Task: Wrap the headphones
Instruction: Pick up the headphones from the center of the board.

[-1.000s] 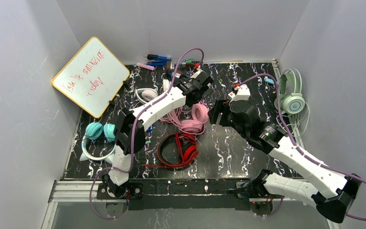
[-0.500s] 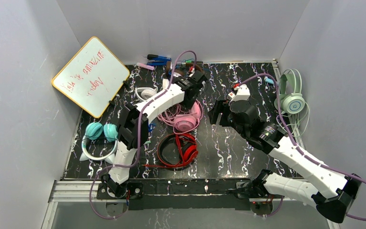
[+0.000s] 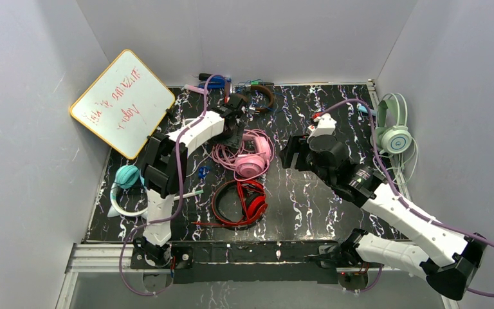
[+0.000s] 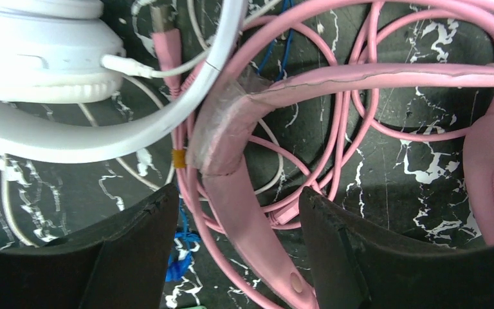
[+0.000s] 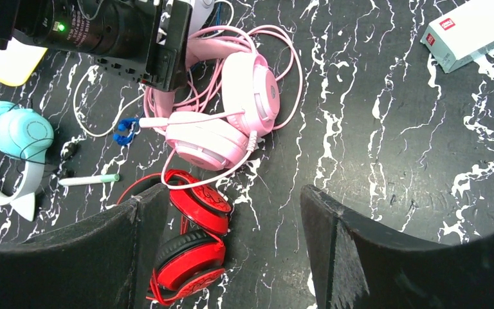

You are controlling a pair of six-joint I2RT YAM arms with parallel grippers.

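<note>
The left gripper (image 4: 238,219), jaws parted and empty, straddles the headband of the pink headphones (image 4: 231,167) mid-table, where their looped cord (image 4: 342,138) and the white headphones (image 4: 38,61) overlap, so closing could snag both; the right gripper (image 5: 228,219) hovers nearby, jaws wide, holding nothing.

Surface (image 3: 309,193): smooth glossy sheet, black marble-look w/ white veins. Pink headphones (image 5: 206,138): cups smooth semi-gloss plastic, headband soft leatherette w/ creased, cracked edge & a bit of clear film round it, cord smooth & rubbery; white headphones (image 4: 38,58) glossy hard plastic w/ ribbed cushion rim; red headphones (image 5: 190,257) shiny plastic cups. Left gripper (image 4: 237,206) pads matt black, slightly rough at the edges; whiteboard (image 3: 123,102) glossy face, plain yellow frame.
</note>
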